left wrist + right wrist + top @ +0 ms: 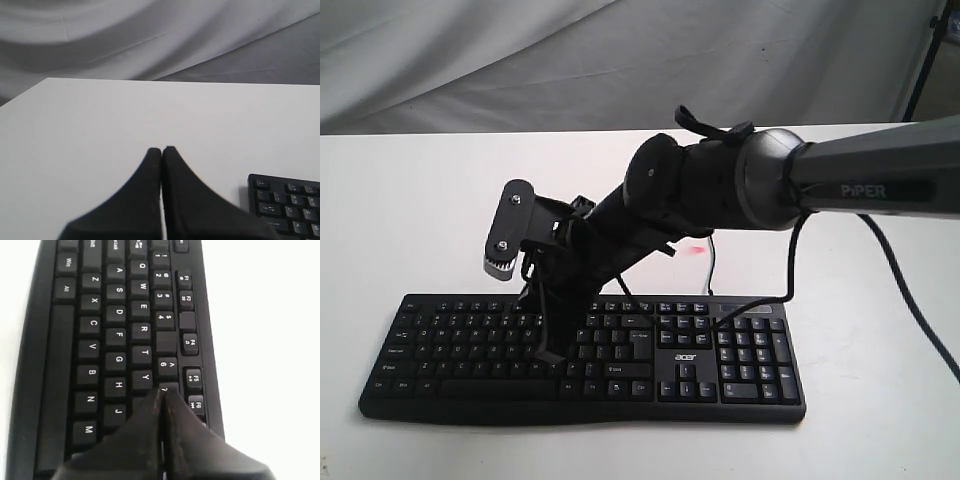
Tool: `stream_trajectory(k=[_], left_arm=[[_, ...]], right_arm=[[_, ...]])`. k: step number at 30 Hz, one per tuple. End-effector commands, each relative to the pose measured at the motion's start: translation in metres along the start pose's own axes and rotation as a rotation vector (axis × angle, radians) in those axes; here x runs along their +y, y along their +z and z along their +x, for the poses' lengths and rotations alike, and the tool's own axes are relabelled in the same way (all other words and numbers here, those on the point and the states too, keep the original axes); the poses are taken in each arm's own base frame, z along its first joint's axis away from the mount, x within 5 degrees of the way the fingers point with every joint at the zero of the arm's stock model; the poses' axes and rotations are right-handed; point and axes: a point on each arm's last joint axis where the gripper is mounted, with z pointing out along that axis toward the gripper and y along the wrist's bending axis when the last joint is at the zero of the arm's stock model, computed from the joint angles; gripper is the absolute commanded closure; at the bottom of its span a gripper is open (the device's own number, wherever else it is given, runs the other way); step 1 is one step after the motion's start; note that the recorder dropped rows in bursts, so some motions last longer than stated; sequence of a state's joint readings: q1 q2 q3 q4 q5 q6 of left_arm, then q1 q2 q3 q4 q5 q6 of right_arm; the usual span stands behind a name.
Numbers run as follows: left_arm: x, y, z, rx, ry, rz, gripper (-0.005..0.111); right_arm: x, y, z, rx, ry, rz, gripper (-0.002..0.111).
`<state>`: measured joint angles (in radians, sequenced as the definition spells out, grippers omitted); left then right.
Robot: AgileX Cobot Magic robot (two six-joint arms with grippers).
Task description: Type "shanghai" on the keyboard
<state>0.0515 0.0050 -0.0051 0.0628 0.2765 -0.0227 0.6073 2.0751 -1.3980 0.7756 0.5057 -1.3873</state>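
Jaws of the right gripper (162, 390) are pressed together into a single dark wedge with no gap between the two fingers. The wedge points down at the letter block of the keyboard (100, 340). In the right wrist view its tip lies beside the 7 key (168, 388) and just past the Y key (145, 376), with H and J close on the other side. The key straight under the tip is hidden, and I cannot tell whether the tip touches it. In the exterior view the same gripper (548, 352) comes down on the middle of the letter keys, on a dark arm (880, 175) marked PiPER. The keyboard (620, 360) lies flat under it, its number pad and white acer logo well off to the arm's side of the jaws.

The left gripper (161, 149) also has its jaws closed tight and holds nothing. It hangs over the bare white table (100, 120). One corner of the keyboard (287, 205) shows off to one side of the fingers. Beyond both grippers the table (420, 200) runs back to a wrinkled grey cloth (520, 60).
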Motion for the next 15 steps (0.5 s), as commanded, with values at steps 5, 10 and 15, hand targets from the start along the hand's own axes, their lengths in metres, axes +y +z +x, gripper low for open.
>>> stream_trajectory(k=[5,10,15], left_arm=[[0.000,0.000,0.001,-0.010,-0.003,-0.002,0.106],[0.000,0.000,0.001,-0.010,-0.003,-0.002,0.106],[0.000,0.000,0.001,-0.010,-0.003,-0.002,0.106]], right_arm=[[0.001,-0.003,-0.001,-0.003,-0.001,-0.001,0.108],[-0.002,-0.024,-0.013,-0.038,-0.014,0.033,0.108],[-0.009,-0.067,-0.027,-0.096,-0.005,0.081,0.108]])
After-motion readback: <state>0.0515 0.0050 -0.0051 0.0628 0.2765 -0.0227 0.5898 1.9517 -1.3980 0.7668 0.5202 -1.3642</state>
